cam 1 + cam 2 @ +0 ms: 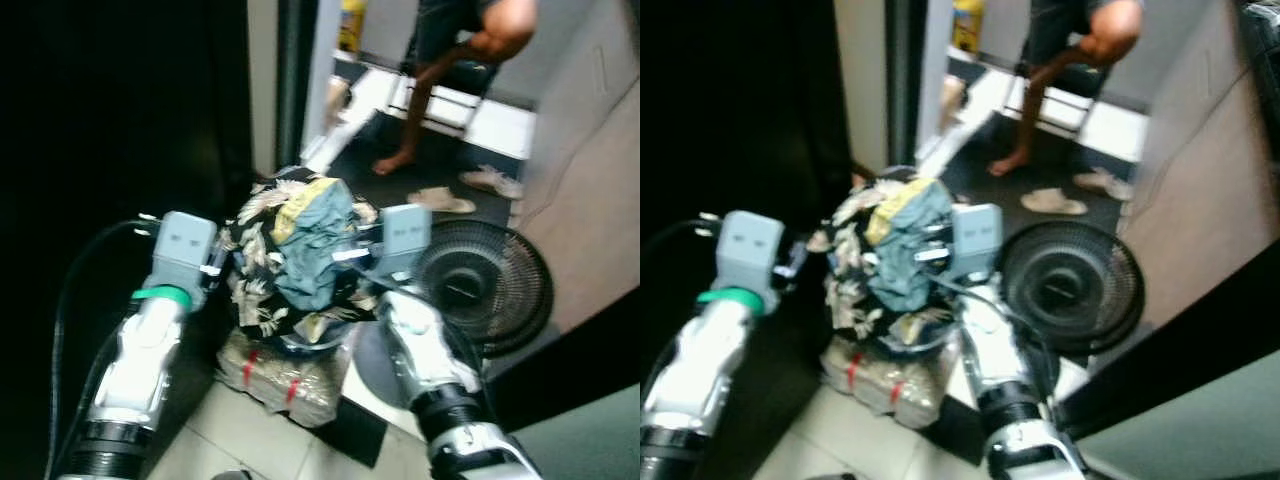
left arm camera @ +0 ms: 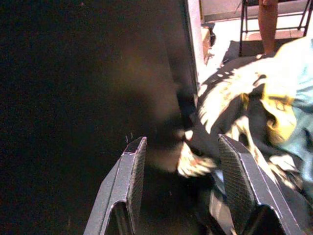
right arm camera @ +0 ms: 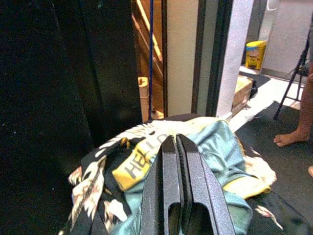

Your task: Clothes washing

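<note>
A heap of clothes [image 1: 300, 255], a black leaf-print garment with a teal and yellow one on top, sits between my two arms, seemingly in a dark container whose edge barely shows. My left gripper [image 2: 182, 142] is open at the heap's left side, with a fold of the print cloth [image 2: 195, 164] beyond its fingers. From the right, my right gripper [image 3: 175, 139] lies over the teal garment [image 3: 215, 147], fingers pressed shut with nothing seen between them.
A floor fan [image 1: 480, 285] stands close on the right. A wrapped bundle [image 1: 280, 375] lies on the tiles under the heap. A person's bare leg [image 1: 420, 100] and sandals [image 1: 440, 200] are beyond the doorway. Dark wall fills the left.
</note>
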